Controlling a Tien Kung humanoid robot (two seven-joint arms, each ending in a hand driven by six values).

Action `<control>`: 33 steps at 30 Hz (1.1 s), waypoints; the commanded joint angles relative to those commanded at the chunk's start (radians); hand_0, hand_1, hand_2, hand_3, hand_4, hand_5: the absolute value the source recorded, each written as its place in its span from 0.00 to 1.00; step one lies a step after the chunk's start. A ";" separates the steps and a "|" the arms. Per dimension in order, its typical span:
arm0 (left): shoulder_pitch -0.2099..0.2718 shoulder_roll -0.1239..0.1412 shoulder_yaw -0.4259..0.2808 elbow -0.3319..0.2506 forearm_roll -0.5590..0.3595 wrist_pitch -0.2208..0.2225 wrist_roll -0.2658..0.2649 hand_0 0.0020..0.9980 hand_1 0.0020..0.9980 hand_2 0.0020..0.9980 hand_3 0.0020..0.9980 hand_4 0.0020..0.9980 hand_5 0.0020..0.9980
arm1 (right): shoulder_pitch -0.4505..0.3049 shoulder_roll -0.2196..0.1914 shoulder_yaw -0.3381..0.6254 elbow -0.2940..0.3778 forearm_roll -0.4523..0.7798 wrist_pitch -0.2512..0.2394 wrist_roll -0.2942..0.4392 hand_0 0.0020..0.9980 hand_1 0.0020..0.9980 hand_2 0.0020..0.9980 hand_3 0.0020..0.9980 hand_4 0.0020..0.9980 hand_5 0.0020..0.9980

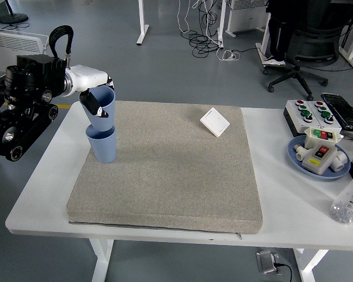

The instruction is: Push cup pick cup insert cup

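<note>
Left arm (17,117) cut by left edge — held cup (101,108) base visible at lower cup's mouth.

Held cup (101,108) directly above standing cup (103,144), mat (170,170) left

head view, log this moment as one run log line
left hand holding upper blue cup | directly above lower blue cup on grey mat | insertion depth unclear

A robotics lab: grey concrete floor, loose cables (203,35) at top centre, an office chair (300,53) upper right, a white height-adjustable table (282,170), push-button boxes (310,113) at right
</note>
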 joint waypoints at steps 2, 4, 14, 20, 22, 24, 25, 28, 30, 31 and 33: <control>0.001 -0.005 -0.003 0.014 0.005 0.004 -0.005 0.44 0.46 0.47 0.46 0.28 0.00 | 0.001 0.000 0.000 0.000 -0.001 0.000 0.000 0.75 0.63 0.64 0.56 0.08 0.44; 0.001 -0.008 -0.002 0.026 0.005 0.006 -0.008 0.44 0.46 0.47 0.46 0.28 0.00 | 0.002 -0.001 -0.001 0.000 0.001 0.000 0.000 0.75 0.63 0.64 0.56 0.08 0.44; 0.008 -0.022 0.003 0.052 0.012 0.024 -0.026 0.44 0.46 0.48 0.47 0.28 0.00 | 0.004 -0.002 0.000 0.000 -0.003 0.000 0.000 0.75 0.63 0.64 0.56 0.08 0.44; 0.010 -0.026 0.020 0.065 0.020 0.034 -0.035 0.45 0.47 0.48 0.47 0.27 0.00 | 0.006 -0.002 -0.002 0.000 -0.002 0.000 0.000 0.75 0.63 0.64 0.56 0.08 0.44; 0.010 -0.027 0.017 0.071 0.024 0.036 -0.037 0.45 0.47 0.48 0.47 0.27 0.00 | 0.006 -0.002 -0.003 0.000 -0.003 0.000 0.000 0.75 0.63 0.64 0.56 0.08 0.44; 0.009 -0.027 0.015 0.077 0.026 0.036 -0.038 0.45 0.47 0.48 0.47 0.27 0.00 | 0.007 -0.003 -0.003 0.000 -0.002 0.001 0.001 0.75 0.63 0.64 0.56 0.08 0.44; 0.009 -0.027 0.014 0.079 0.026 0.037 -0.039 0.45 0.48 0.49 0.47 0.27 0.00 | 0.007 -0.003 -0.004 0.000 -0.002 0.001 0.001 0.75 0.63 0.64 0.56 0.08 0.44; 0.009 -0.028 0.012 0.082 0.025 0.039 -0.043 0.45 0.48 0.49 0.47 0.27 0.00 | 0.008 -0.003 -0.003 0.000 -0.001 0.000 0.001 0.75 0.63 0.64 0.56 0.08 0.44; 0.009 -0.028 0.012 0.083 0.023 0.042 -0.047 0.45 0.48 0.49 0.47 0.27 0.00 | 0.008 -0.003 -0.003 0.000 -0.002 0.000 0.002 0.75 0.63 0.64 0.56 0.08 0.44; 0.009 -0.029 0.012 0.084 0.017 0.045 -0.051 0.48 0.54 0.56 0.56 0.40 0.00 | 0.008 -0.003 -0.003 0.000 -0.003 0.000 0.002 0.75 0.63 0.64 0.56 0.08 0.44; 0.010 -0.029 0.012 0.086 0.008 0.049 -0.057 0.48 0.54 0.56 0.56 0.40 0.00 | 0.009 -0.003 -0.003 0.000 -0.003 0.000 0.002 0.75 0.63 0.64 0.56 0.08 0.44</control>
